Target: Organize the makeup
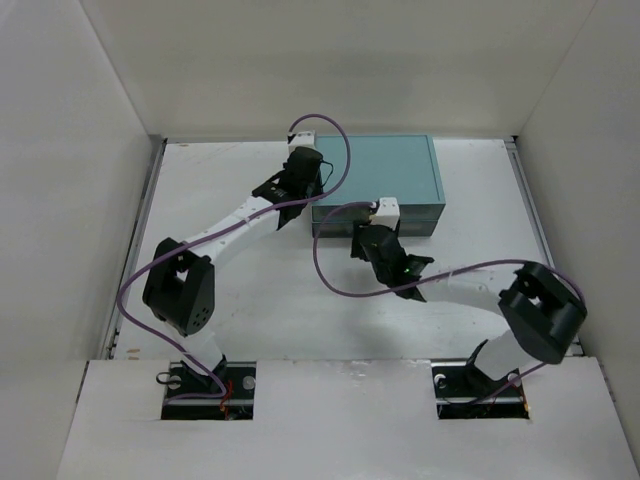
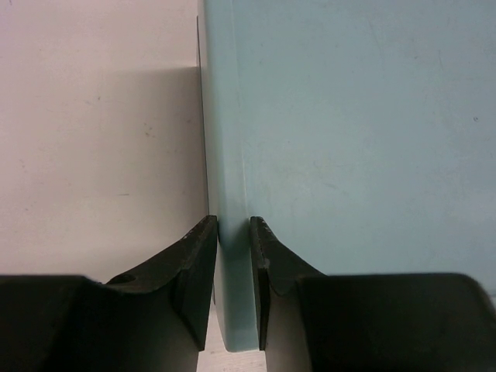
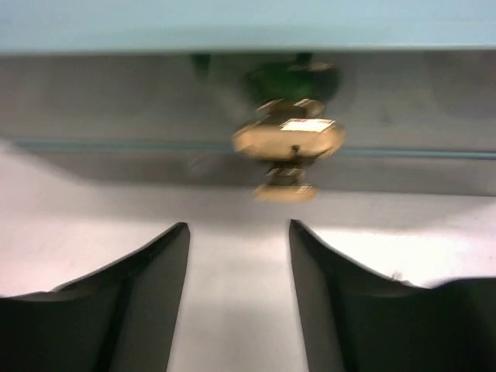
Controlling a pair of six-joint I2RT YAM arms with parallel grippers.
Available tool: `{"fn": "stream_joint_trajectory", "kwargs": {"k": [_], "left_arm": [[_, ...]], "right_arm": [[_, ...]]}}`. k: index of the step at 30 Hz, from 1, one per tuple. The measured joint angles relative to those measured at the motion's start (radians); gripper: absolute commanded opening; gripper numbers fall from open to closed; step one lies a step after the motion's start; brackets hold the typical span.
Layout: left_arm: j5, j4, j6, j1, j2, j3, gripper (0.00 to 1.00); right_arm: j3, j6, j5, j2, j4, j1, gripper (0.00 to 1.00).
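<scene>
The large teal box (image 1: 375, 170) stands at the back middle of the table. My left gripper (image 1: 305, 192) is shut on the box's left edge (image 2: 231, 194), one finger (image 2: 200, 256) outside and the other on top. My right gripper (image 1: 388, 222) is open and empty, just in front of the box's clear drawer front (image 3: 116, 101), facing its gold knob (image 3: 288, 139) with a gap between them. A blurred green shape (image 3: 293, 77) shows through the drawer front above the knob. No other makeup is in view.
White walls enclose the table on the left, back and right. The white tabletop (image 1: 260, 310) lies in front of the box. Purple cables (image 1: 330, 270) loop from both arms over the table.
</scene>
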Motion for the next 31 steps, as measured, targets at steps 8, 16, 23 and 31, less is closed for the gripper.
{"fn": "stream_joint_trajectory", "kwargs": {"k": [8,16,23,31], "left_arm": [[0.002,-0.145,0.033,0.002,-0.077,-0.004,0.85],[-0.090,-0.198,0.051,0.085,-0.438,-0.152,1.00],[-0.212,-0.277,-0.031,0.244,-0.687,-0.372,1.00],[-0.189,-0.358,-0.121,0.340,-0.779,-0.466,1.00]], "right_arm": [[0.005,0.134,-0.162,-0.255,-0.417,0.057,1.00],[0.002,0.285,-0.210,-0.584,-0.746,-0.131,1.00],[-0.034,0.333,-0.225,-0.848,-0.941,-0.387,1.00],[-0.037,0.278,-0.349,-0.958,-1.028,-0.692,1.00]]}}
